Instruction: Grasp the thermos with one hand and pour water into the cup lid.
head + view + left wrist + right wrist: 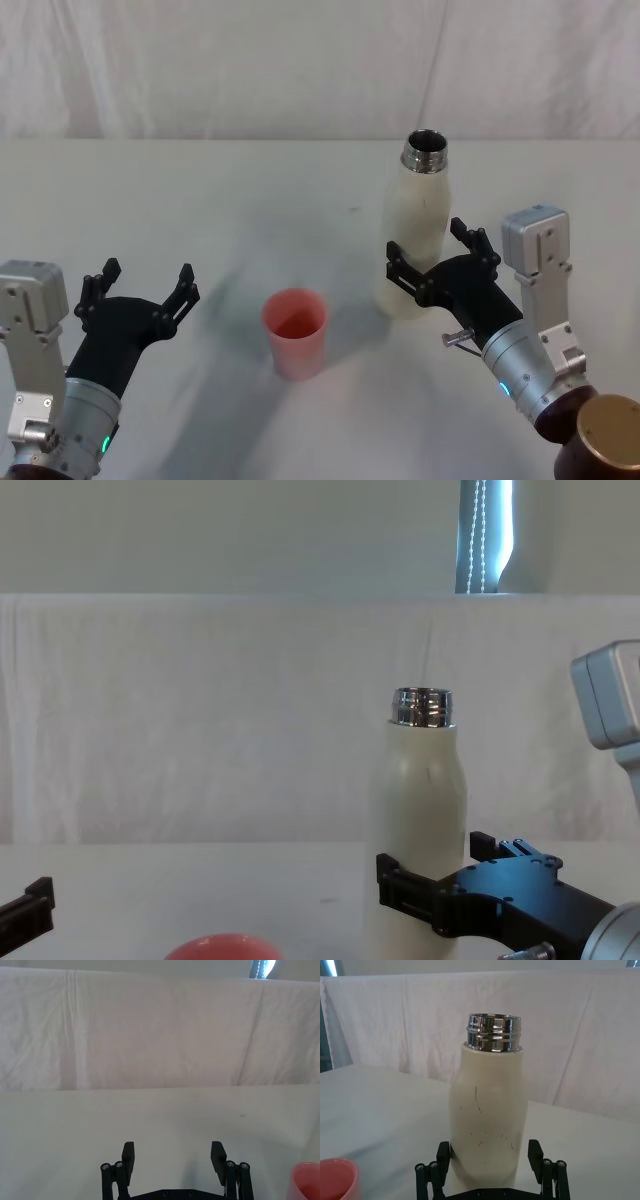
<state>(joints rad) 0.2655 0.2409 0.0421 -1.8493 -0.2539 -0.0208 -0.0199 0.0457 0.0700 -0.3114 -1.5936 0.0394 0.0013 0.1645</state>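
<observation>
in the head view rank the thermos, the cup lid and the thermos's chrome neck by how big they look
1. thermos, standing upright: the largest, with the open right gripper around its lower body.
2. cup lid: much shorter and narrower, though it stands nearer the camera.
3. chrome neck: the smallest.

The open left gripper hovers apart.

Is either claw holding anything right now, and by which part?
Nothing held. The open right claw straddles the thermos's lower body without clamping; the left claw is open over bare table.

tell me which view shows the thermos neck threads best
The right wrist view: the thermos stands close, its chrome threads sharp, the right gripper open around its base. Head view looks into its mouth; chest view shows it side-on, smaller.
</observation>
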